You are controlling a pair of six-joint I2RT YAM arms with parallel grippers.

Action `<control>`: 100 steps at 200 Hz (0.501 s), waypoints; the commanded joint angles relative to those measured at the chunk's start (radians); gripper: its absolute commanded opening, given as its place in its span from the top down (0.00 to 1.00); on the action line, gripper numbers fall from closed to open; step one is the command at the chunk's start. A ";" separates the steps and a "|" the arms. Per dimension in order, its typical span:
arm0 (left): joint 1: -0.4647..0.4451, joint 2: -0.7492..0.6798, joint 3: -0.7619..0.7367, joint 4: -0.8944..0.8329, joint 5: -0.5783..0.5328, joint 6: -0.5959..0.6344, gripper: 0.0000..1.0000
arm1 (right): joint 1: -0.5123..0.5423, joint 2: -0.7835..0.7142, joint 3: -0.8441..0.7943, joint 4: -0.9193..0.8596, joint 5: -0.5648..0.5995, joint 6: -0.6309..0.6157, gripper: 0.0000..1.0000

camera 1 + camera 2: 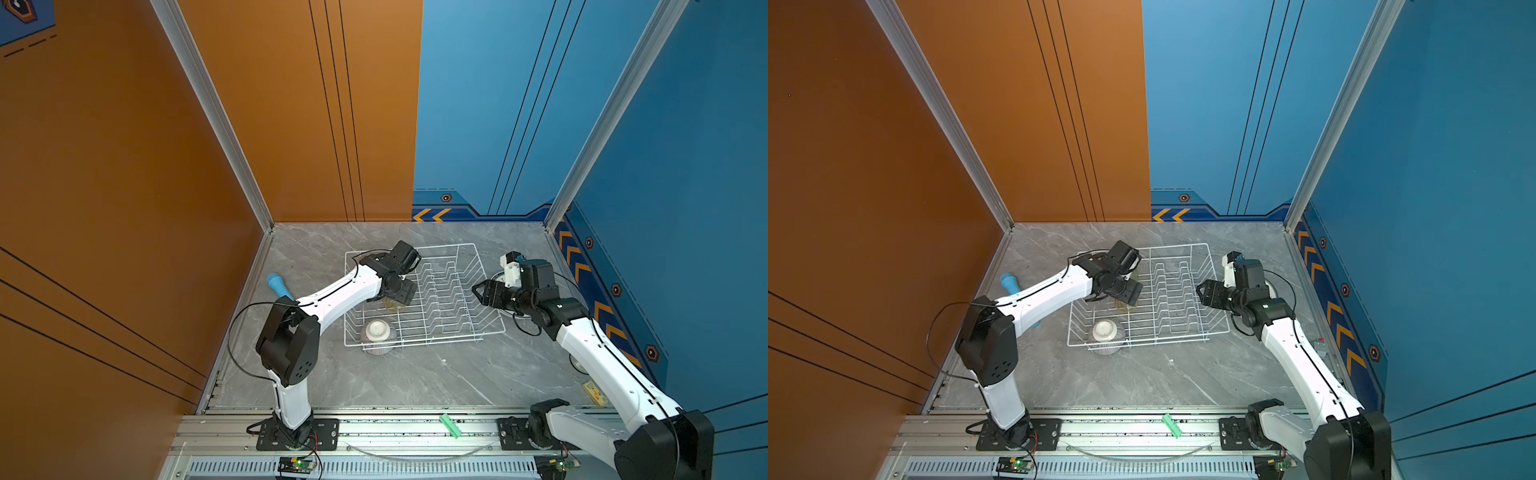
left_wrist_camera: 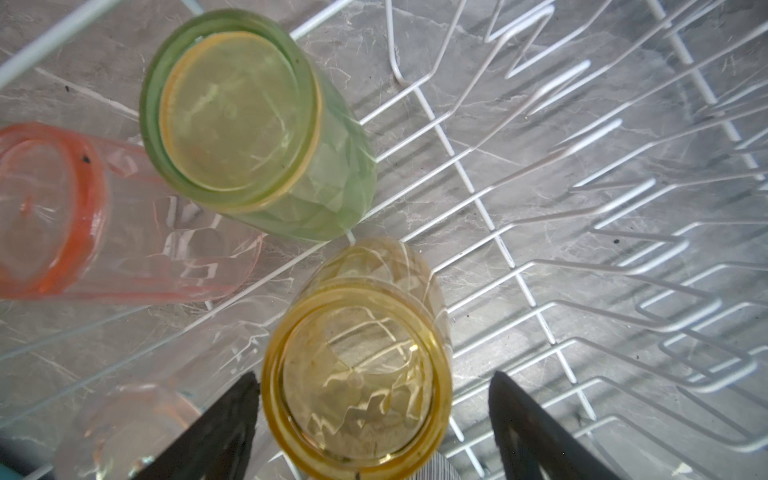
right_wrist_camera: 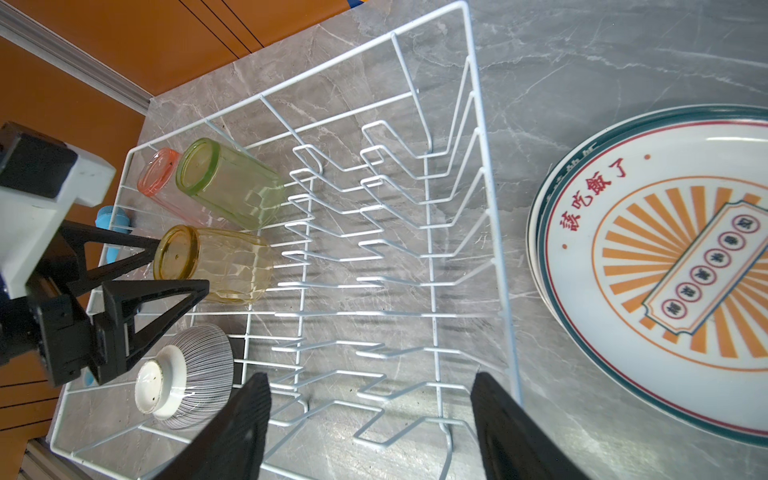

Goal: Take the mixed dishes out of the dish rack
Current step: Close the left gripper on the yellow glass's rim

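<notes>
Left gripper (image 2: 372, 376) hangs over the left part of the dish rack (image 1: 457, 246) with its black fingers (image 2: 224, 419) spread wide on either side of the yellow tumbler (image 3: 232, 266), level with its thick base. A gap shows on one side, and the other finger sits so close that I cannot tell whether it touches. That tumbler stands mouth-down on the rack's floor wires. Beyond it the green tumbler (image 2: 249, 120) and the pink tumbler (image 2: 50, 208) stand the same way, side by side near the rack's far left corner. A faint, nearly colourless tumbler (image 2: 124, 428) shows blurred beside the yellow one in the left wrist view. The small striped bowl (image 3: 195, 374) lies upside down, foot ring up, in the rack's near left corner. Right gripper (image 3: 370, 415) hovers at the rack's right rim, jaws apart with nothing between them. Partly under the right arm (image 1: 602, 357), outside the rack on the grey marble worktop (image 1: 415, 374), sits a stack of white plates (image 3: 665, 270) with dark rims and orange rays; how many I cannot tell. A light-blue cylinder (image 1: 276, 283) lies on the worktop left of the rack, partly under the left arm (image 1: 332, 295), and a small green clip (image 1: 451, 424) rests on the front rail (image 1: 374, 428).
</notes>
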 commanded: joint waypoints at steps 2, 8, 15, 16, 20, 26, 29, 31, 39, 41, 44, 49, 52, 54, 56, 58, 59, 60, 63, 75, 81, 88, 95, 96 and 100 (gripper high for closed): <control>0.019 0.044 0.035 -0.036 -0.001 0.005 0.13 | 0.007 -0.004 0.008 0.019 0.021 0.013 0.25; 0.022 0.054 0.038 -0.038 0.000 0.005 0.13 | 0.008 -0.003 0.008 0.019 0.021 0.013 0.25; 0.025 0.063 0.042 -0.038 0.002 0.006 0.13 | 0.008 -0.001 0.007 0.021 0.021 0.015 0.26; 0.024 0.065 0.042 -0.039 0.003 0.006 0.15 | 0.007 -0.001 0.006 0.021 0.021 0.015 0.25; 0.026 0.070 0.045 -0.040 0.004 0.006 0.18 | 0.007 -0.001 0.006 0.022 0.021 0.015 0.25; 0.028 0.077 0.051 -0.043 0.003 0.006 0.19 | 0.008 0.001 0.007 0.023 0.021 0.015 0.25; 0.028 0.080 0.052 -0.043 0.004 0.006 0.19 | 0.008 0.001 0.007 0.023 0.022 0.015 0.25; 0.028 0.082 0.052 -0.043 0.002 0.006 0.19 | 0.009 0.001 0.007 0.023 0.022 0.015 0.25; 0.030 0.088 0.056 -0.043 0.002 0.007 0.21 | 0.008 0.001 0.008 0.025 0.022 0.015 0.25; 0.030 0.090 0.056 -0.043 0.002 0.009 0.21 | 0.008 0.002 0.006 0.025 0.022 0.015 0.25; 0.030 0.092 0.058 -0.043 0.002 0.010 0.22 | 0.008 0.002 0.006 0.025 0.023 0.015 0.25; 0.030 0.095 0.062 -0.045 0.004 0.012 0.23 | 0.009 0.003 0.006 0.025 0.024 0.016 0.25; 0.030 0.098 0.063 -0.045 0.003 0.013 0.23 | 0.009 0.004 0.006 0.026 0.024 0.016 0.25; 0.031 0.099 0.064 -0.045 0.003 0.014 0.24 | 0.010 0.004 0.006 0.026 0.024 0.016 0.25; 0.032 0.100 0.065 -0.045 0.003 0.014 0.24 | 0.009 0.004 0.006 0.025 0.024 0.016 0.25; 0.032 0.103 0.067 -0.046 0.005 0.015 0.25 | 0.008 0.005 0.006 0.026 0.024 0.016 0.25; 0.032 0.104 0.068 -0.046 0.004 0.016 0.25 | 0.008 0.005 0.006 0.026 0.024 0.016 0.25; 0.032 0.104 0.068 -0.046 0.005 0.016 0.25 | 0.009 0.005 0.007 0.026 0.024 0.016 0.25; 0.031 0.107 0.070 -0.046 0.006 0.017 0.26 | 0.009 0.006 0.006 0.027 0.023 0.016 0.25; 0.035 0.117 0.079 -0.051 0.013 0.021 0.31 | 0.010 0.010 0.005 0.027 0.024 0.016 0.25; 0.036 0.122 0.084 -0.058 0.017 0.024 0.34 | 0.010 0.011 0.005 0.028 0.024 0.016 0.25; 0.038 0.125 0.091 -0.065 0.027 0.026 0.40 | 0.009 0.011 0.004 0.027 0.024 0.016 0.25; 0.042 0.130 0.100 -0.075 0.042 0.026 0.45 | 0.010 0.013 0.004 0.028 0.022 0.017 0.25; 0.042 0.130 0.101 -0.075 0.045 0.026 0.46 | 0.010 0.013 0.004 0.029 0.022 0.017 0.25; 0.045 0.131 0.103 -0.080 0.054 0.025 0.47 | 0.010 0.014 0.005 0.029 0.021 0.018 0.25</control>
